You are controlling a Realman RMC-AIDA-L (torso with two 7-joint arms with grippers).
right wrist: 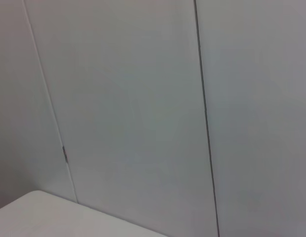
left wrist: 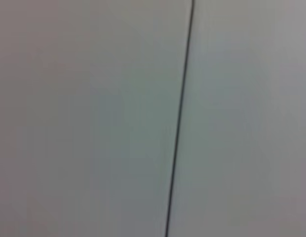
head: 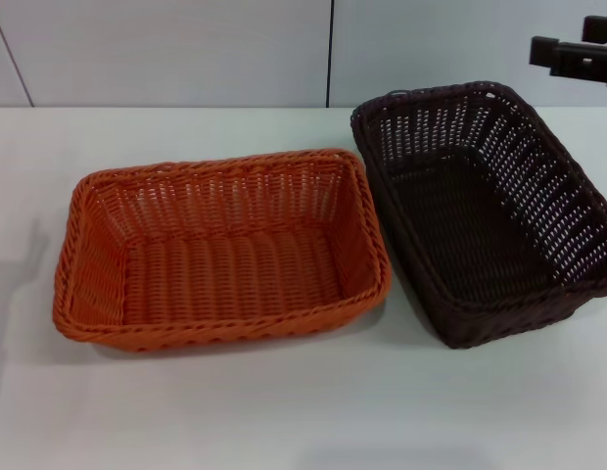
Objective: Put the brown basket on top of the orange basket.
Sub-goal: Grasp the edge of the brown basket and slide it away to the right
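The white table carries the orange basket at centre-left and the brown basket just beside it on the right, both upright. The right gripper hangs above the brown basket's far corner; it is open.

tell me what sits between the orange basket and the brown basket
Nothing: in the head view only a narrow strip of bare white table separates the orange basket from the brown basket.

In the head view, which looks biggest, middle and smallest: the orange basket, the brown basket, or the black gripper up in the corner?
1. Orange basket and brown basket: they look about alike, and the brown basket is cut off at the picture's edge, so no ranking.
2. Right gripper: smallest, only partly in view.
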